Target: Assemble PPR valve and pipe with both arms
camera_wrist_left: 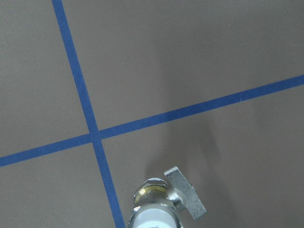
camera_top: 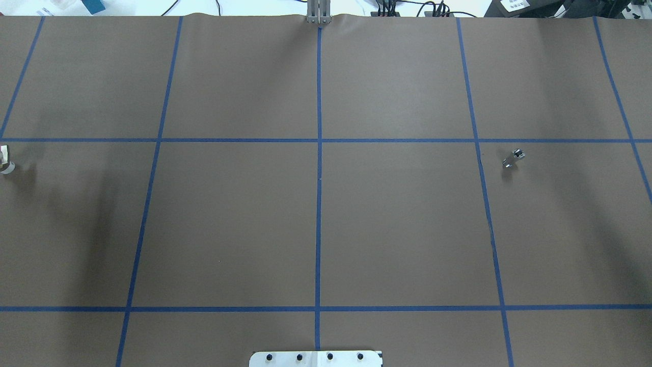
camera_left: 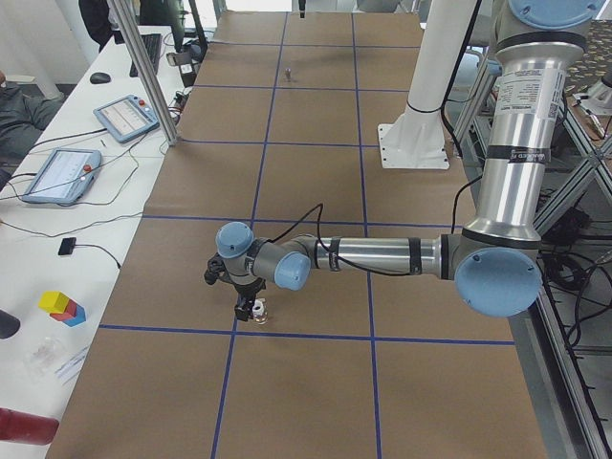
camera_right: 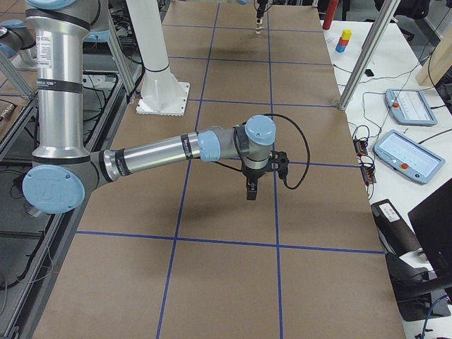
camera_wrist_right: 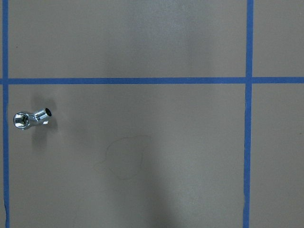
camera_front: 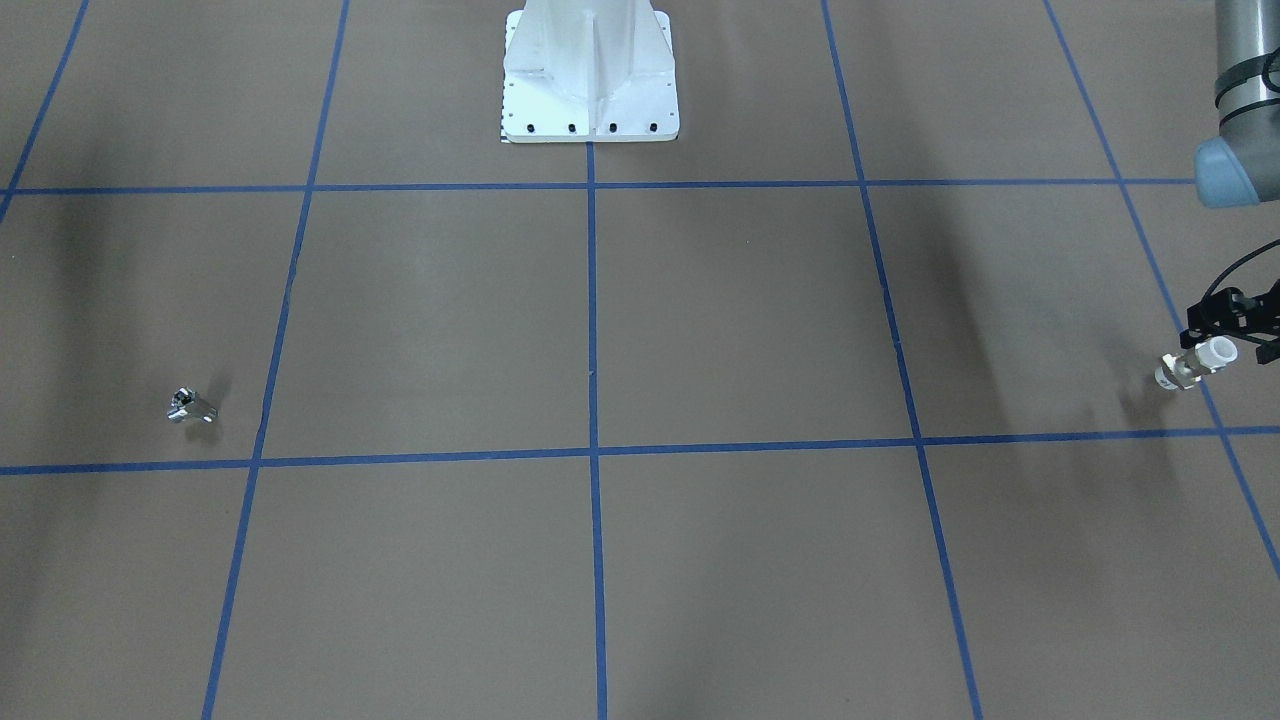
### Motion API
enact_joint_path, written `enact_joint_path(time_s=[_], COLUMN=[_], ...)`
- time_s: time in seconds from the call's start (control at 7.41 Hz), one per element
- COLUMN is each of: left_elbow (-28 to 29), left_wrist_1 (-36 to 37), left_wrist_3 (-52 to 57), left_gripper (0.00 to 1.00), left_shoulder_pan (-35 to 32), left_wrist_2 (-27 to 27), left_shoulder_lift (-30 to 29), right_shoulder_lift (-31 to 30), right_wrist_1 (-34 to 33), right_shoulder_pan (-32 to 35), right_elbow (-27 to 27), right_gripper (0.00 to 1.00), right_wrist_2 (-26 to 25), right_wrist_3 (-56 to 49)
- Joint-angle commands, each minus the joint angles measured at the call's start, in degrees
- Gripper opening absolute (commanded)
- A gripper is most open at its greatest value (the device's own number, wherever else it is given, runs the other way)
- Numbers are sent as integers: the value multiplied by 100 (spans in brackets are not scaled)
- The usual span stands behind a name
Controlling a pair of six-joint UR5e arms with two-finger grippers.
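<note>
The PPR valve (camera_front: 1195,366), with its white collar and brass-and-silver body, is at the table's far left end, tilted with the collar up. It also shows in the overhead view (camera_top: 5,161) and fills the bottom of the left wrist view (camera_wrist_left: 161,202). My left gripper (camera_front: 1222,338) is right at its collar and still open, close over the table (camera_left: 251,308). The chrome pipe (camera_front: 190,406) lies alone on the right side (camera_top: 513,158) (camera_wrist_right: 30,118). My right gripper (camera_right: 251,189) hangs above the table near it; I cannot tell whether it is open or shut.
The white bolted pedestal (camera_front: 590,75) stands at the robot's edge in the middle. Blue tape lines (camera_top: 319,153) divide the brown table cover into squares. Tablets and cables (camera_left: 57,172) lie on the white side bench beyond the far edge.
</note>
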Motion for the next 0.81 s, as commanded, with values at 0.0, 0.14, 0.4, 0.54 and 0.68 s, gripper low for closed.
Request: enact_joint_path(time_s=[0.0, 0.14, 0.4, 0.54, 0.68], left_elbow=[123, 114, 80, 53, 44], left_wrist_1=[-3, 15, 50, 67, 102], left_wrist_3=[-1, -10, -10, -10, -18], left_gripper=[82, 70, 21, 0, 0], left_shoulder_pan=[1, 1, 1, 1, 1], left_wrist_2=[-15, -32, -50, -85, -268], left_shoulder_lift=[-16, -16, -16, -24, -146], right_shoulder_lift=[-14, -5, -5, -5, -13], right_wrist_1=[328, 329, 329, 338, 338], right_shoulder_pan=[-5, -5, -5, -5, -5], right_elbow=[-136, -136, -136, -136, -136], right_gripper=[100, 100, 100, 100, 100], right_wrist_2=[-1, -1, -1, 8, 8], right_wrist_3=[10, 10, 10, 10, 10])
